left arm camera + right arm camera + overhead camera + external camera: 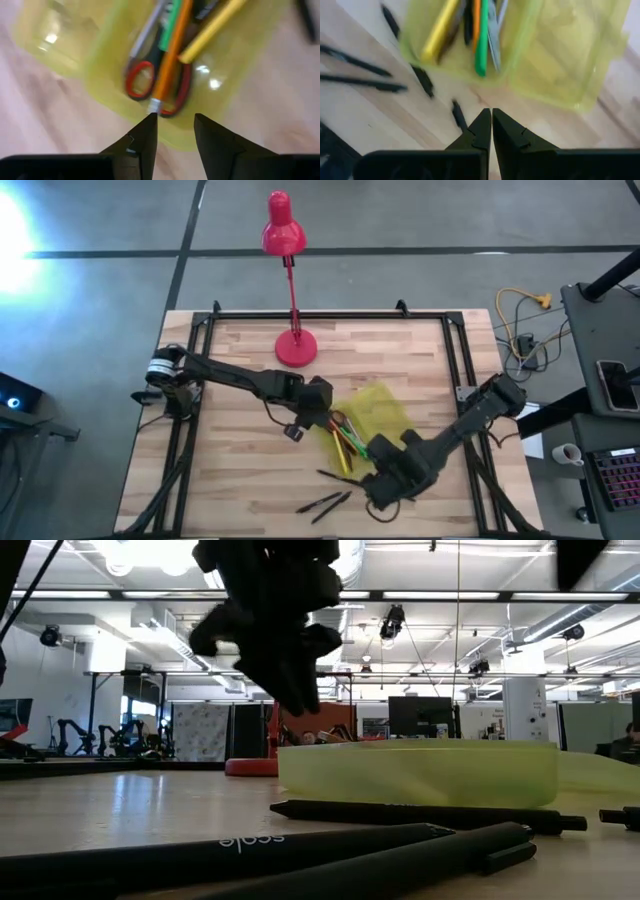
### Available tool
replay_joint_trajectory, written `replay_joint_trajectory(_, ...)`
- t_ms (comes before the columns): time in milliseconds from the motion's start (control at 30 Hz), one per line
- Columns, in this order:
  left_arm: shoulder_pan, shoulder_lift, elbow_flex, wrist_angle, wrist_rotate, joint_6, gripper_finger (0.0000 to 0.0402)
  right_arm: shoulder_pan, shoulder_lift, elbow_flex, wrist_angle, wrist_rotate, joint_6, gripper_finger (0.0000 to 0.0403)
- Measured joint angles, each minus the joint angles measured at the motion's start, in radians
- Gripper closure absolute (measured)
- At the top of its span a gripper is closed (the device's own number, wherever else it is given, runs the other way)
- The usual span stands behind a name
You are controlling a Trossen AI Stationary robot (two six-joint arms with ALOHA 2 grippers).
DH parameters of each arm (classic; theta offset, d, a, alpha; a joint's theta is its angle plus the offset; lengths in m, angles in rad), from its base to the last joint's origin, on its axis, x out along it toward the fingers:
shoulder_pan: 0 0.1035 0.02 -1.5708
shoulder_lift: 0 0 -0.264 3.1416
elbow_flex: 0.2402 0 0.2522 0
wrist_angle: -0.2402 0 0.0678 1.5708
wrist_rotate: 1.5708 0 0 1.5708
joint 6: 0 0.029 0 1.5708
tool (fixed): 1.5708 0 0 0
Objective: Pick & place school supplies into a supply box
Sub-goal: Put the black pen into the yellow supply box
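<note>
Yellow-green and translucent: found the supply box (388,416) lying open near the middle of the wooden table (240,350), with its lid folded out flat beside the tray. Counted inside the tray the red-handled scissors (140,80), an orange pencil (172,55), a yellow pencil (210,30) and a green marker (481,45), all lying lengthwise and close together. Saw also something pale and slim between them, but could not name it.

Found the left gripper (175,120) hanging just over the end of the box where the scissor handles lay, its jaws apart and holding nothing. Noted the pale end of the orange pencil very near one fingertip (147,127); could not tell whether touching or only close. Found the right gripper (491,112) well above the table just beside the other end of the box, jaws pressed together, empty.

Judged the task as more than half done, but not finished. Saw several black pens (325,502) outside the box, on the table in front of it, a short way from the tray, and one more black pen (420,815) lying just in front of the box wall. Expected these to go in next, one at a time. Left the lid out of the judgement, since the task asked only for placing.
</note>
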Motion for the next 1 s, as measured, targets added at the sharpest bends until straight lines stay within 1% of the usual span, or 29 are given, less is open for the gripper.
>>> replay_joint_trajectory(133,0.0,-0.007,0.0,-0.135,0.117,-0.064,0.029,0.06,0.001,-0.054,0.007,-0.054,0.093,0.0394)
replay_joint_trajectory(200,-0.001,-0.007,-0.002,-0.223,0.134,-0.081,0.0294,0.086,-0.001,-0.083,0.029,-0.098,0.131,0.0394)
replay_joint_trajectory(300,-0.001,-0.009,-0.009,-0.294,0.135,-0.125,0.0305,0.119,0.0,-0.133,0.107,-0.175,0.123,0.0394)
replay_joint_trajectory(367,-0.006,-0.026,-0.018,-0.296,0.134,-0.153,0.0312,0.137,-0.001,-0.175,0.218,-0.202,0.079,0.0394)
replay_joint_trajectory(433,-0.017,-0.055,-0.022,-0.277,0.133,-0.161,0.0319,0.153,0.001,-0.214,0.306,-0.204,0.054,0.0394)
replay_joint_trajectory(500,-0.032,-0.086,-0.026,-0.252,0.135,-0.166,0.0323,0.161,0.004,-0.24,0.346,-0.203,0.053,0.0393)
replay_joint_trajectory(567,-0.047,-0.113,-0.031,-0.238,0.135,-0.171,0.0324,0.169,0.015,-0.25,0.351,-0.183,0.048,0.0386)
replay_joint_trajectory(700,-0.074,-0.18,-0.053,-0.194,0.134,-0.214,0.0324,0.172,0.048,-0.248,0.35,-0.151,-0.003,0.035)
replay_joint_trajectory(867,-0.106,-0.259,-0.116,-0.163,0.128,-0.302,0.0324,0.172,0.102,-0.229,0.352,-0.165,-0.103,0.028)
replay_joint_trajectory(1000,-0.131,-0.327,-0.198,-0.109,0.113,-0.39,0.0324,0.172,0.134,-0.222,0.346,-0.179,-0.169,0.023)
